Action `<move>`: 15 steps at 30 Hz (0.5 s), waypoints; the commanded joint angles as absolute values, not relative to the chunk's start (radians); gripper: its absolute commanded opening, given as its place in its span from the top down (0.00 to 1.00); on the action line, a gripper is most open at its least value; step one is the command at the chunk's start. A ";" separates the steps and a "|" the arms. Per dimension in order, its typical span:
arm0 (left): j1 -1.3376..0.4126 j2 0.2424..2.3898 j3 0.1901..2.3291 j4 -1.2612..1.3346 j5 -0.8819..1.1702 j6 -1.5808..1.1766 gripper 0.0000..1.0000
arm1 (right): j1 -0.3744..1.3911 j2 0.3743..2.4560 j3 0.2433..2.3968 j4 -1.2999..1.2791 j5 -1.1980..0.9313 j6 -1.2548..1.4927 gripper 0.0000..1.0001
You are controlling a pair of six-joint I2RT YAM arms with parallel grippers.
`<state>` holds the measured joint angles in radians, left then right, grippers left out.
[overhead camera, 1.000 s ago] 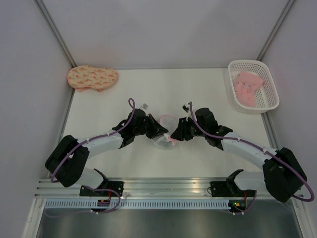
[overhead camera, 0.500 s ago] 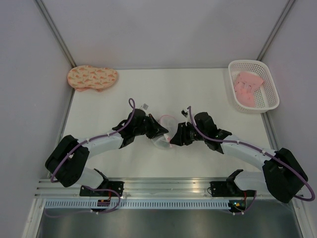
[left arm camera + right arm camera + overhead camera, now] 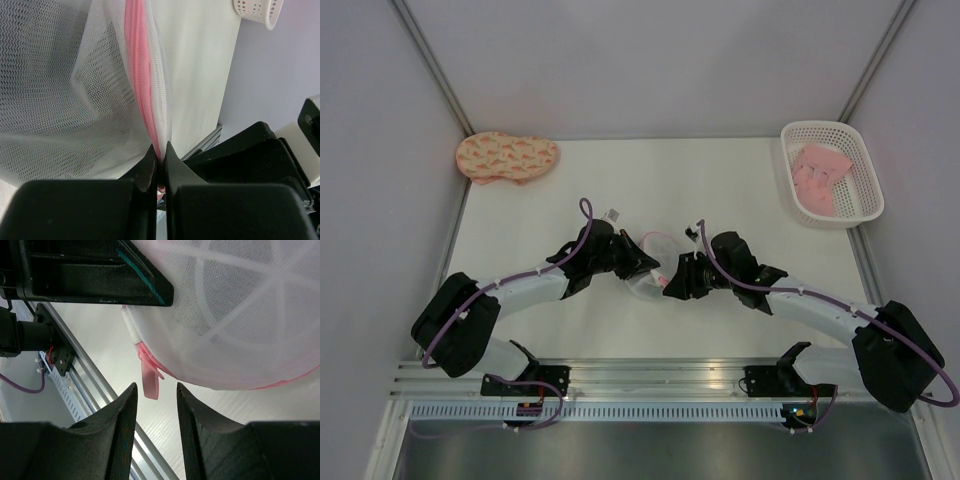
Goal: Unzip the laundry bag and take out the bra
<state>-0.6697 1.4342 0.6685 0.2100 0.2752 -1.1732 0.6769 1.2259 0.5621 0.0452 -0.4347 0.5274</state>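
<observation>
The left gripper (image 3: 160, 150) clamps the laundry bag's (image 3: 65, 100) pink rim (image 3: 140, 75); the right gripper (image 3: 155, 388), jaws parted, frames the zipper pull (image 3: 150, 382). Unzipping seems next: pinch that tab, then draw it round.

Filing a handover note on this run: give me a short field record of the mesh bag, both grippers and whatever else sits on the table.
bag: small round white mesh laundry bag with pink zipper rim, between the two grippers
left gripper: shut on the bag's rim at the zipper
right gripper: open, pink zipper pull lined up between its fingers, not gripped
bra: not visible
far left: peach patterned padded piece
far right: white plastic lattice basket holding a pink folded garment
</observation>
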 commanded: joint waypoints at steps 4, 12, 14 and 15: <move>-0.672 1.425 0.670 0.224 0.304 -1.157 0.98 | 0.681 1.273 0.658 0.075 -0.397 0.508 0.57; -0.672 1.422 0.667 0.222 0.301 -1.155 0.98 | 0.680 1.313 0.716 0.089 -0.422 0.512 0.59; -0.672 1.422 0.667 0.222 0.301 -1.155 0.98 | 0.681 1.310 0.713 0.087 -0.425 0.512 0.64; -0.672 1.424 0.669 0.222 0.301 -1.157 0.98 | 0.681 1.309 0.712 0.086 -0.426 0.512 0.66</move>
<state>-0.6647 1.4338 0.6685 0.2108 0.2707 -1.1732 0.6769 1.3113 0.6643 0.0273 -0.4171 0.5236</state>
